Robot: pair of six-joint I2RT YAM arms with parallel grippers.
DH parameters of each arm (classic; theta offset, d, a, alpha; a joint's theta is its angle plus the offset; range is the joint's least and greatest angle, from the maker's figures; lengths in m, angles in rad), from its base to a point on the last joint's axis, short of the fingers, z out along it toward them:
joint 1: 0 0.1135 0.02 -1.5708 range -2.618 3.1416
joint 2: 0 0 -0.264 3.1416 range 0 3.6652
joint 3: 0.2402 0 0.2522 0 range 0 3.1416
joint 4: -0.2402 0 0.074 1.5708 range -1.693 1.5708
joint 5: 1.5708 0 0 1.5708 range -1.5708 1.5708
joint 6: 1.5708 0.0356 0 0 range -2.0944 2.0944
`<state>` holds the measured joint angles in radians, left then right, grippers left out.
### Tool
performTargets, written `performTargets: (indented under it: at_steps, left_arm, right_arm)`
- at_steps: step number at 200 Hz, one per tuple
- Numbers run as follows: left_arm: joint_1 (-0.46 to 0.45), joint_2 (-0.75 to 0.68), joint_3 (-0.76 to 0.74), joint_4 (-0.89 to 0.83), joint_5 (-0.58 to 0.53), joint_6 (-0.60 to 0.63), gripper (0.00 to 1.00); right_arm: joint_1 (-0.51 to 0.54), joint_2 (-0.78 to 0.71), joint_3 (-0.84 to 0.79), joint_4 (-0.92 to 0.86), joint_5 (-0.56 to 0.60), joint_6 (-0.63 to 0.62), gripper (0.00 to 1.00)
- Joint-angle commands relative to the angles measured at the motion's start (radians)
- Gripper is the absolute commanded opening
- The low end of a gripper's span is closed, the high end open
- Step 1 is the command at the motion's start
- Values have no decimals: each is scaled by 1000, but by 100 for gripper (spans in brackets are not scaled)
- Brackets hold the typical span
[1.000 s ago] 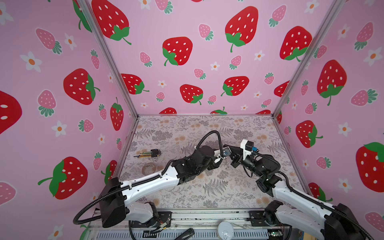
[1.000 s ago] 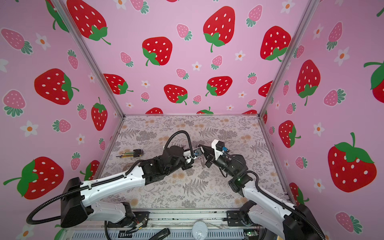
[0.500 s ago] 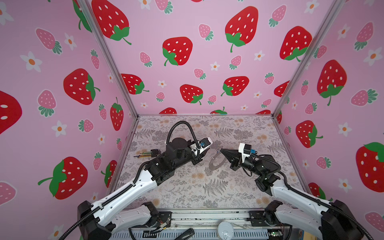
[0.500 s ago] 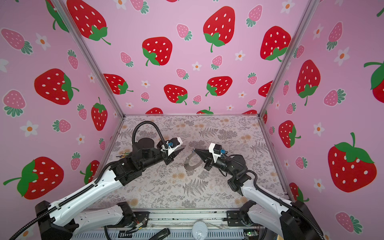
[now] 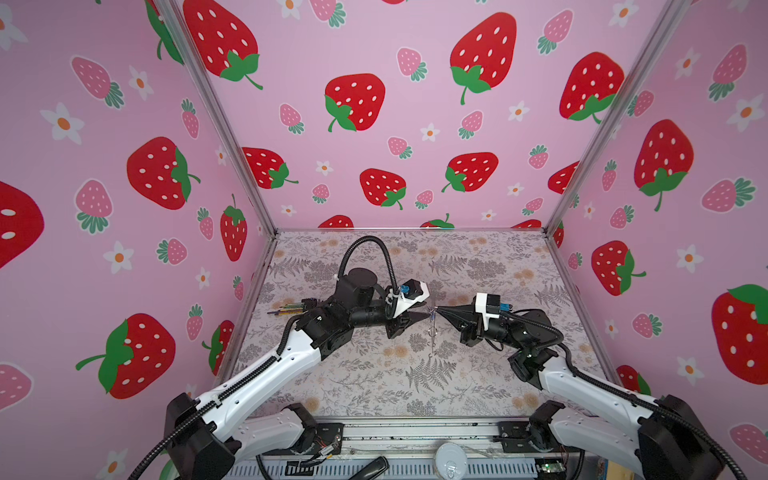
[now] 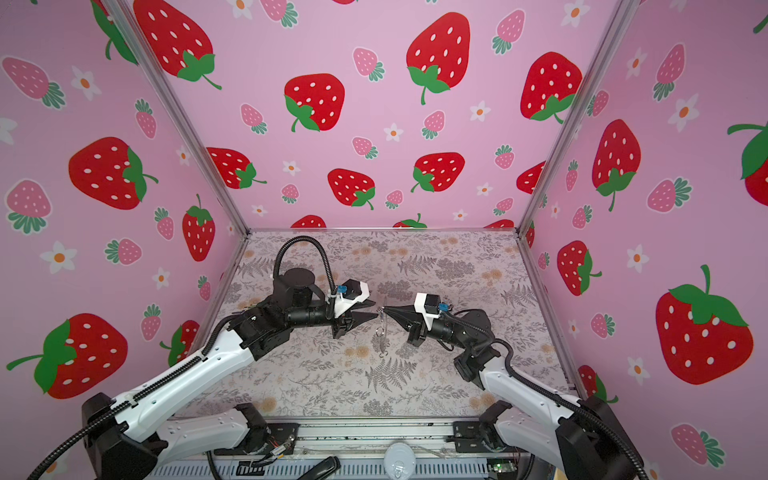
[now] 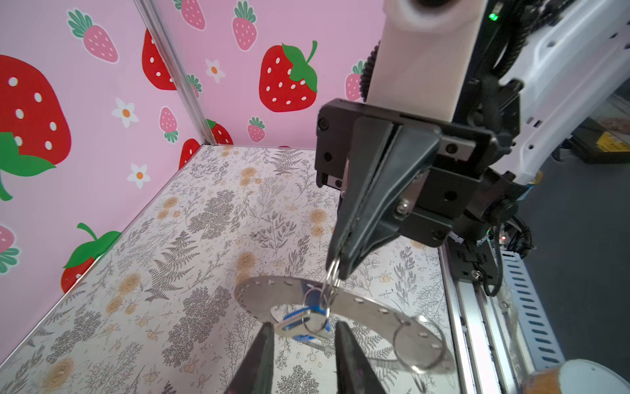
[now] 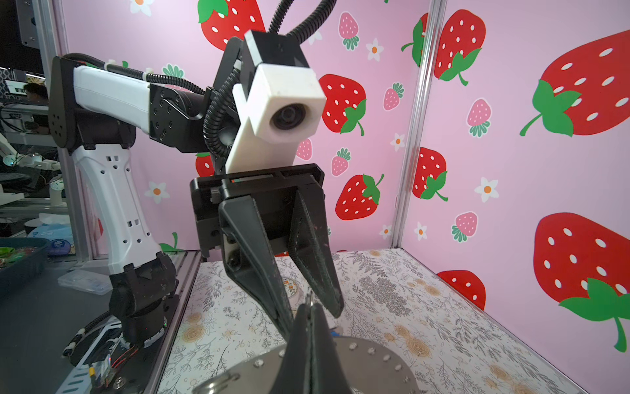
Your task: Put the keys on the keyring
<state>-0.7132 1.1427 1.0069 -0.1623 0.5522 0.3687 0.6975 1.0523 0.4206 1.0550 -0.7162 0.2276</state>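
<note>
Keyring (image 7: 269, 290) is hanging from a wire loop (image 7: 332, 278) that the right gripper (image 7: 337, 264) is pinching, jaws pressed together. Key (image 7: 301, 319) is dangling against keyring's band, lying crosswise just ahead of the left gripper (image 6: 375, 310), whose jaws are spread.

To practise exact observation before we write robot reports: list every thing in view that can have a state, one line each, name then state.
keyring: in the air, hanging from its small wire loop.
right pincer: shut on that loop.
key: dangling by the keyring.
left pincer: open, tips either side of the key.
tool bundle: lying on the table.
</note>
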Motion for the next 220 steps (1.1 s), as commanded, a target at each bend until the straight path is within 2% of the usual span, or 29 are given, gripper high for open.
performTargets:
  at_steps: [1, 76, 123, 128, 137, 156, 181, 220]
  left_arm:
    - [5, -1, 48, 3, 76, -3, 32]
    - [4, 22, 55, 23, 81, -17, 21]
    - [4, 28, 61, 21, 87, -10, 7]
    - [2, 28, 63, 17, 90, -7, 0]
    - [3, 31, 70, 7, 88, 0, 0]
    - [3, 32, 89, -33, 82, 17, 0]
    - [1, 54, 169, -168, 46, 54, 0]
    - [-19, 129, 343, -454, -53, 149, 0]
  right_arm:
    - [-1, 6, 38, 59, -26, 21, 0]
    - [-1, 13, 39, 57, -43, 20, 0]
    - [0, 17, 40, 54, -40, 18, 0]
    - [0, 18, 39, 53, -39, 18, 0]
    - [0, 19, 40, 45, -35, 17, 0]
    - [0, 7, 44, -3, -16, -17, 16]
    - [0, -47, 53, -109, 22, -117, 28]
    - [0, -122, 123, -367, 20, -304, 31]
